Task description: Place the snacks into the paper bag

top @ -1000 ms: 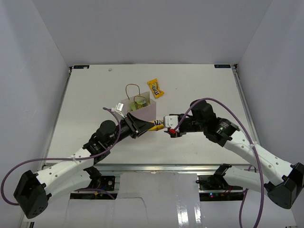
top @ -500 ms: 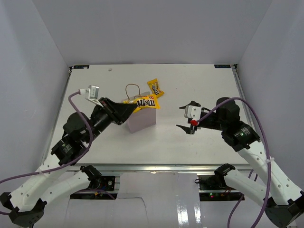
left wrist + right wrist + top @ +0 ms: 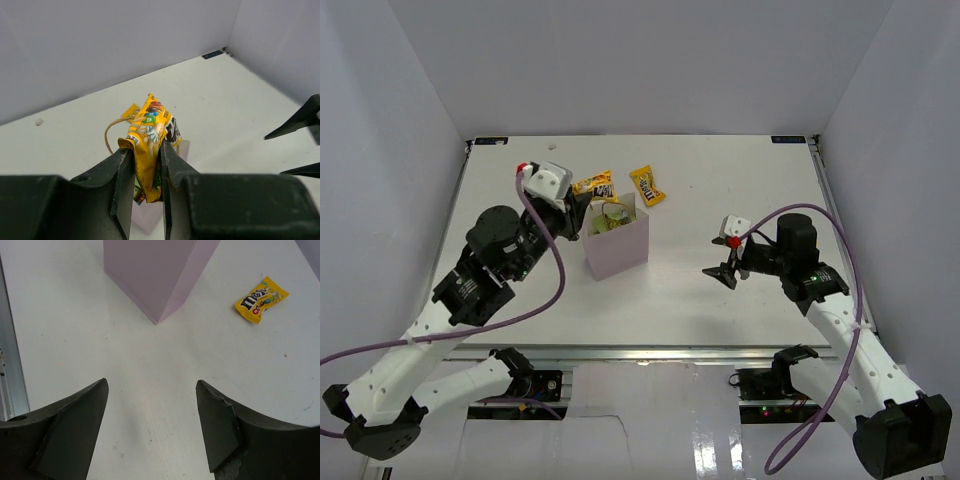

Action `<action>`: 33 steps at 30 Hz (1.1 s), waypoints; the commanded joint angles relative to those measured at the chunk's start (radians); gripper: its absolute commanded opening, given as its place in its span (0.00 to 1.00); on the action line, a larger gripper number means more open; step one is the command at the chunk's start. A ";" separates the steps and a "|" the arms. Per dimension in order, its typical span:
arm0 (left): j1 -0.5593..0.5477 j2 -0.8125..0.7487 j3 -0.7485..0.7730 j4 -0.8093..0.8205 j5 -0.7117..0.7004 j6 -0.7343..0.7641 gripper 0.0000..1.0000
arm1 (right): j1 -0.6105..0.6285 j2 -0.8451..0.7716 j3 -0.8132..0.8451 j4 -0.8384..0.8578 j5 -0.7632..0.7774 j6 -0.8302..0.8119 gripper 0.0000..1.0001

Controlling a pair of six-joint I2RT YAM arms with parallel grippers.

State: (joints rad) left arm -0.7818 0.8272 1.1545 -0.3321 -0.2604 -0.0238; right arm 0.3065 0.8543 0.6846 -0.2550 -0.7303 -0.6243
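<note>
Jaws of the left gripper [image 3: 146, 150] were clenched on a yellow packet [image 3: 150, 120] above the paper bag [image 3: 617, 250]; those of the right gripper [image 3: 151, 384] were released.

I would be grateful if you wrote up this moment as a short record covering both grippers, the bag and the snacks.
left gripper: shut on a yellow candy packet, raised near the bag's mouth
right gripper: open, empty, above the table, apart from the bag
paper bag: pale pink, upright
inside bag: a lime-green packet shows
loose snack: second yellow packet lying flat on the table behind the bag
status: held packet not yet in the bag
</note>
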 commanded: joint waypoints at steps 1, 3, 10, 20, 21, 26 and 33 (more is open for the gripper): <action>0.000 0.050 -0.002 0.080 -0.020 0.260 0.07 | -0.017 -0.017 0.000 0.086 -0.069 0.031 0.77; 0.000 0.090 -0.006 0.119 -0.026 0.340 0.07 | -0.024 -0.030 -0.007 0.085 -0.083 0.034 0.77; 0.003 0.170 -0.035 0.188 -0.046 0.504 0.08 | -0.043 -0.043 -0.022 0.085 -0.101 0.031 0.77; 0.027 0.182 -0.096 0.130 0.107 0.628 0.11 | -0.056 -0.047 -0.025 0.085 -0.116 0.035 0.77; 0.027 0.179 -0.105 0.131 0.116 0.645 0.12 | -0.058 -0.049 -0.025 0.085 -0.115 0.034 0.77; 0.055 0.179 -0.145 0.150 0.128 0.679 0.19 | -0.064 -0.049 -0.026 0.085 -0.123 0.035 0.77; 0.081 0.184 -0.148 0.154 0.165 0.648 0.49 | -0.070 -0.047 -0.028 0.085 -0.126 0.038 0.77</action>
State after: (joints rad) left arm -0.7071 1.0267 1.0050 -0.2012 -0.1360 0.6304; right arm 0.2420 0.8173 0.6575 -0.2058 -0.8318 -0.6006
